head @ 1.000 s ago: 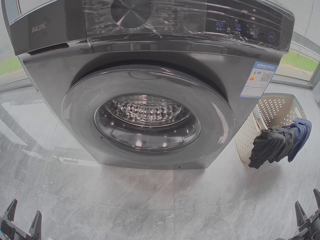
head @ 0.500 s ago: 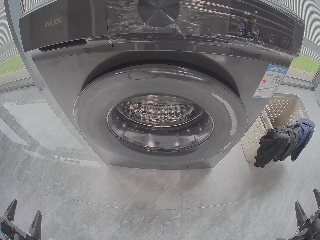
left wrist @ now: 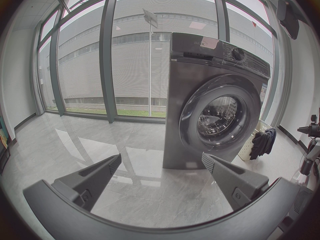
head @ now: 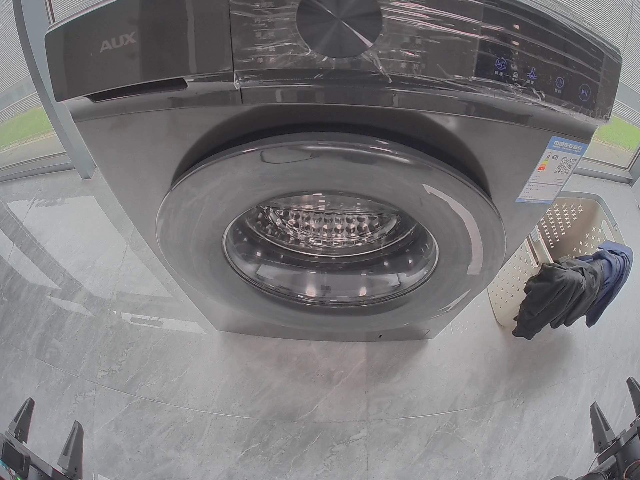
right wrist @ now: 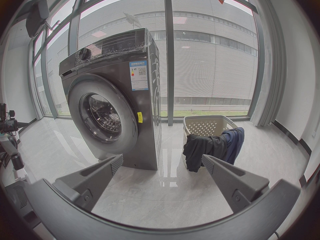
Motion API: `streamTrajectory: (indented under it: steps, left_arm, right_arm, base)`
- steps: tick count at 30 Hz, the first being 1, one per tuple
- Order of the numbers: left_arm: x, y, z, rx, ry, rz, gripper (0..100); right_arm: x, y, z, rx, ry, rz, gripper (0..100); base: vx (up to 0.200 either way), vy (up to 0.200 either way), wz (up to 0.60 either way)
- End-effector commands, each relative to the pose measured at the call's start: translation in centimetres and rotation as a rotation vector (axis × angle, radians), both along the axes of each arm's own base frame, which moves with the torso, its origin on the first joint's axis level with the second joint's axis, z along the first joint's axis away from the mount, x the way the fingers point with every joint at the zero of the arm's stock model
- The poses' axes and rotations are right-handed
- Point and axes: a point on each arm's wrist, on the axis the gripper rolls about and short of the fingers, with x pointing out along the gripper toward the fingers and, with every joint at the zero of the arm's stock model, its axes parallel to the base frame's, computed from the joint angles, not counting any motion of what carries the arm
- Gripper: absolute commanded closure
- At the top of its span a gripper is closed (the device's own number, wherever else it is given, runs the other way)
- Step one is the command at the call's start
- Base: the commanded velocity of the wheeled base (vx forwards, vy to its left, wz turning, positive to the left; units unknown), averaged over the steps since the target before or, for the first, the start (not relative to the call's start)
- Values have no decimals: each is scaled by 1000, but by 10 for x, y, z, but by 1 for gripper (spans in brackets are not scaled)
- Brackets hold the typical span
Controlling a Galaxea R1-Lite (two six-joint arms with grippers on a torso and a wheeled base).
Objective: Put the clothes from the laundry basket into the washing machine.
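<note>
Beside washer (head: 373,111), clothes (head: 559,293) hang on basket (head: 575,216) | camera shifts only | door (head: 330,248) shut: open first | left gripper (head: 52,413), right gripper (head: 612,395) wide, empty

Head camera moved; washing machine (head: 330,168) further right in view.
</note>
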Motion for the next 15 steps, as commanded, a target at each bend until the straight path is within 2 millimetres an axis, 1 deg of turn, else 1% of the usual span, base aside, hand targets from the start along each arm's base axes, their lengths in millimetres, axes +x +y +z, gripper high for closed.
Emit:
streamTrajectory:
  steps: [1, 4, 15]
  left_arm:
    - [0, 0, -5, 0, 4, 0, 0]
    - [0, 0, -5, 0, 2, 0, 0]
    - [0, 0, -5, 0, 2, 0, 0]
  right_arm:
    - [0, 0, -5, 0, 2, 2, 0]
    - [0, 0, -5, 0, 2, 2, 0]
    - [0, 0, -5, -2, 4, 0, 0]
  base:
    - [0, -200, 0]
    - [0, -200, 0]
    - [0, 0, 0]
